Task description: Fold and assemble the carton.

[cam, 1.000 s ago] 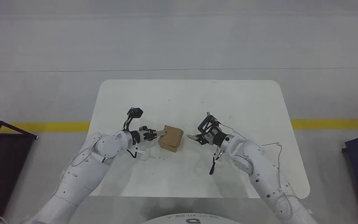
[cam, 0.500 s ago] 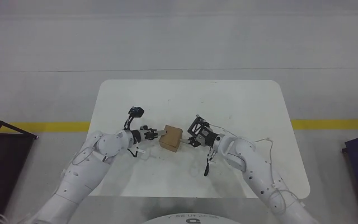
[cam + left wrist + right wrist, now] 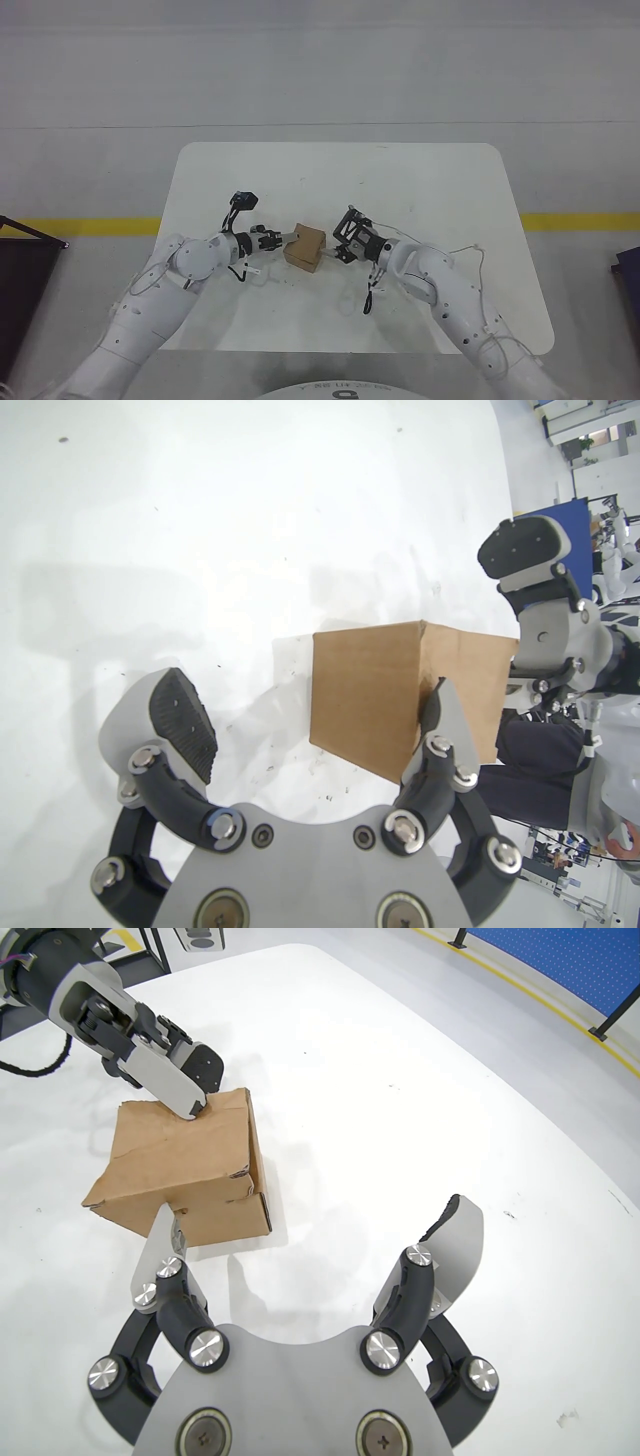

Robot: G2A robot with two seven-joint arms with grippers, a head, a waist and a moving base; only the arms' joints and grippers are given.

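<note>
A small brown carton [image 3: 305, 248] stands near the middle of the white table [image 3: 440, 180], its flaps folded in but gaping at one corner. My left gripper [image 3: 281, 239] is open at the carton's left side; in the left wrist view [image 3: 306, 685] one finger [image 3: 442, 710] rests on the carton [image 3: 365, 700] and the other hangs over bare table. My right gripper [image 3: 342, 243] is open at the carton's right side. In the right wrist view [image 3: 310, 1213] one fingertip [image 3: 162, 1223] touches the carton's [image 3: 180, 1158] folded end, while the left gripper [image 3: 175, 1073] presses on its top.
A thin black cable [image 3: 371, 291] hangs from the right forearm over the table. There is free table behind and to the right of the carton. On the floor lie a yellow line [image 3: 90, 226] and a dark frame [image 3: 20, 260] at the left edge.
My right gripper has moved left across the table up to the carton's right side. The left gripper and the carton have stayed put.
</note>
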